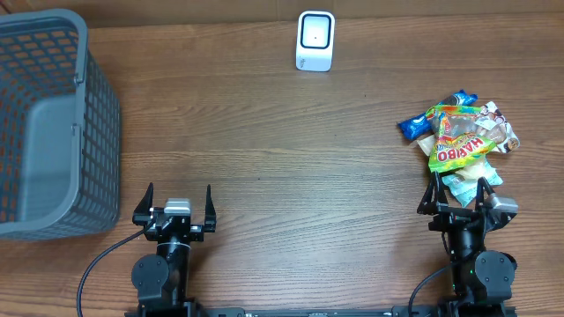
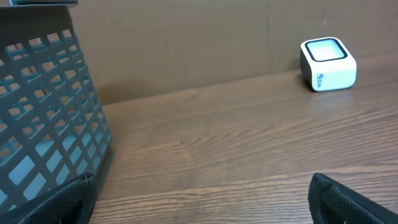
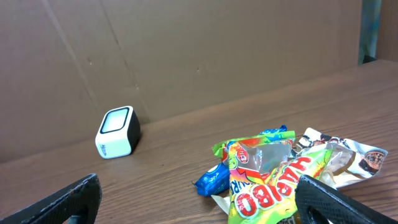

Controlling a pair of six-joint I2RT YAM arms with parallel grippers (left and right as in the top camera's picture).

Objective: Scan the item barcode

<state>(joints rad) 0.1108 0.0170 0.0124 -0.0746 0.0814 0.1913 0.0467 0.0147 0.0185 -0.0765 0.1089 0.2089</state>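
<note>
A pile of snack packets lies at the table's right side, topped by a green and yellow Haribo bag (image 1: 460,141) (image 3: 273,177) over a blue packet (image 1: 414,126) (image 3: 213,179). The white barcode scanner (image 1: 315,40) (image 2: 328,64) (image 3: 117,131) stands at the far middle edge. My right gripper (image 1: 459,195) (image 3: 199,202) is open just in front of the pile, touching nothing. My left gripper (image 1: 178,204) (image 2: 201,199) is open over bare wood at the near left, holding nothing.
A large grey mesh basket (image 1: 53,123) (image 2: 43,124) fills the far left of the table, close beside my left gripper. A brown cardboard wall (image 3: 186,56) backs the table behind the scanner.
</note>
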